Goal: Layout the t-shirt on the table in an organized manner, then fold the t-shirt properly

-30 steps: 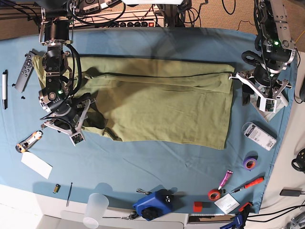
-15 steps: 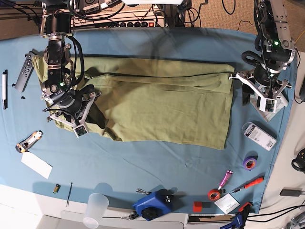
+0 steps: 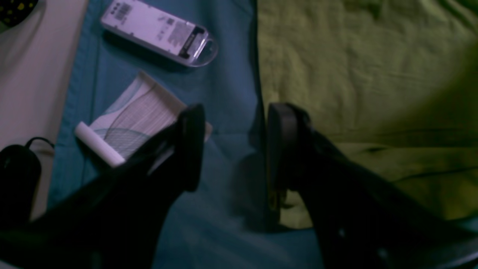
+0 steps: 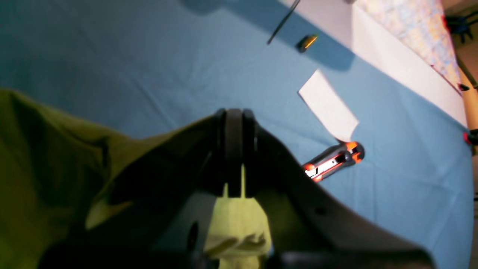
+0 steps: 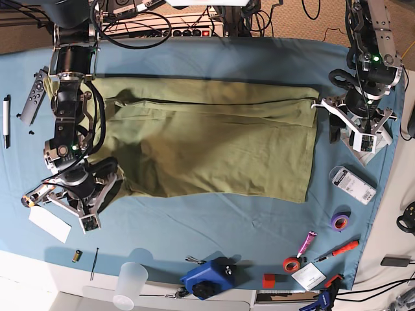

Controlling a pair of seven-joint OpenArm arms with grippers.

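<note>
T-shirt (image 3: 366, 74), left wrist view: olive-green cloth fills the right part of the picture, lying flat on the teal table (image 3: 231, 74). Left gripper (image 3: 231, 147) hangs over the shirt's edge with jaws wide apart and nothing between them; one finger sits above bare table cloth, the other above the shirt's border. A clear plastic case (image 3: 160, 33) and a white patterned card (image 3: 130, 119) lie on the table beside the shirt, apart from it.

Right wrist view: right gripper (image 4: 234, 149) has its jaws pressed together on a fold of the t-shirt (image 4: 48, 157); a pale green bunch of cloth shows just behind the closed fingertips. The rest of the shirt trails off to the left. On the table (image 4: 112, 56) past the gripper lie an orange-and-black utility knife (image 4: 332, 161) and a white slip of paper (image 4: 328, 106), both apart from the cloth.

Base view: t-shirt (image 5: 214, 142) spread across the middle of the table (image 5: 214, 227). Right gripper (image 5: 78, 194) at the shirt's near-left corner, pinching it; left gripper (image 5: 350, 123) at the shirt's opposite end, just beside its edge.
</note>
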